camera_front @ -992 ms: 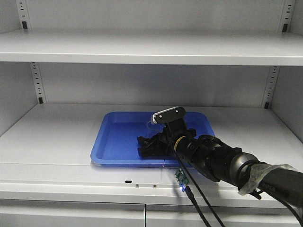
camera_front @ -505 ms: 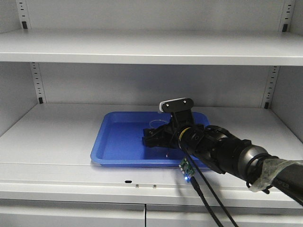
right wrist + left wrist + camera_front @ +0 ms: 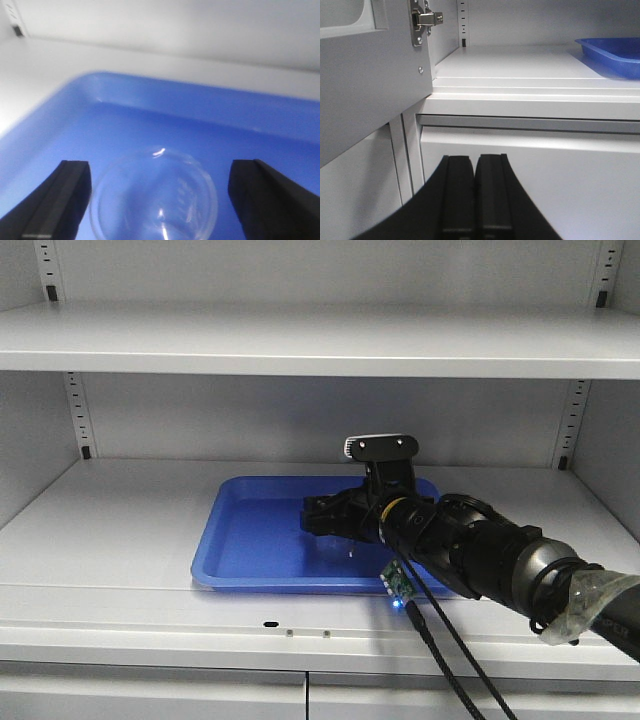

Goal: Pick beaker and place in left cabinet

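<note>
Near the middle of the blue tray (image 3: 75, 130) on your left cabinet (image 3: 120, 530) shelf, the beaker (image 3: 154, 197) stands released; your right gripper (image 3: 155, 195) is spread wide around it, presumably to clear it. Your left gripper (image 3: 472, 192) is pressed closed, empty. No legible writing shows.

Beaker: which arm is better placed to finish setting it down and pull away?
Right. Its open tool straddles the beaker over the tray; the left tool is shut, below the shelf.
</note>
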Available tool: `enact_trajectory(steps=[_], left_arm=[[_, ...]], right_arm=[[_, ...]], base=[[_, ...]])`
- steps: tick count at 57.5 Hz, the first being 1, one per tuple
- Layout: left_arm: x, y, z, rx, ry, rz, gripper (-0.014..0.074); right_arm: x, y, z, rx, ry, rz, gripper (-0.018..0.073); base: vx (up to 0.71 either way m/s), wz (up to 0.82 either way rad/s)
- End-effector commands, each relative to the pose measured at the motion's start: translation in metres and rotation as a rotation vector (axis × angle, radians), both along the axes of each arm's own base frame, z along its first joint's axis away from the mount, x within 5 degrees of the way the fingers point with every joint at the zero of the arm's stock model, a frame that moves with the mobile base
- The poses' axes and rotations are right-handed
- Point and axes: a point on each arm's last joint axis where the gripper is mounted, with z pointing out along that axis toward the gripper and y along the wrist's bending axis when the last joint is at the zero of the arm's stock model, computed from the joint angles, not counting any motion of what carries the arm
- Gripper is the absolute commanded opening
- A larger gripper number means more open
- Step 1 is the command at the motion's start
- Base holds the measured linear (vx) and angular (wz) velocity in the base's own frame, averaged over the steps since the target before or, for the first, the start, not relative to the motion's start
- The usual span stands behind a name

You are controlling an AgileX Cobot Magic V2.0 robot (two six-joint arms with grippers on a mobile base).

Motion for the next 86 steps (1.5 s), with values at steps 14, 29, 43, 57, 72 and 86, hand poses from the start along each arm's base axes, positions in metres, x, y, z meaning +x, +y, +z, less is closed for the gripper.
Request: enact_trajectory(steps=[14,29,43,57,72,86], left_arm=[[-0.002,0.001,0.014,0.002,-0.115,0.014,-0.0006],[-0.002,0.001,0.014,0.002,-0.115,0.014,-0.0006],[-0.002,0.001,0.014,0.002,-0.115,0.014,-0.0006],[-0.002,0.001,0.014,0.002,-0.115,0.014,-0.0006],[-0.002,0.001,0.014,0.002,-0.115,0.014,-0.0006],[-0.002,0.001,0.014,0.002,-0.115,0.014,-0.0006]], right_arm=[[-0.019,0.0,0.06,0.042,-0.12,0.011,0.0585],[-0.031,0.003,0.071,0.004,-0.11,-0.005,0.0585],[-0.046,0.009,0.089,-0.019,-0.145,0.014,0.0585],[-0.058,0.024,0.089,-0.043,-0.119,0.031,0.0585],[-0.059,0.025,0.088,-0.056,-0.113,0.028,0.058],[-0.066,0.013,0.092,0.035,0.036,-0.068,0.0517]], base=[[0.0,0.0],[0.0,0.0],[0.0,0.0],[0.0,0.0],[0.0,0.0],[0.0,0.0]])
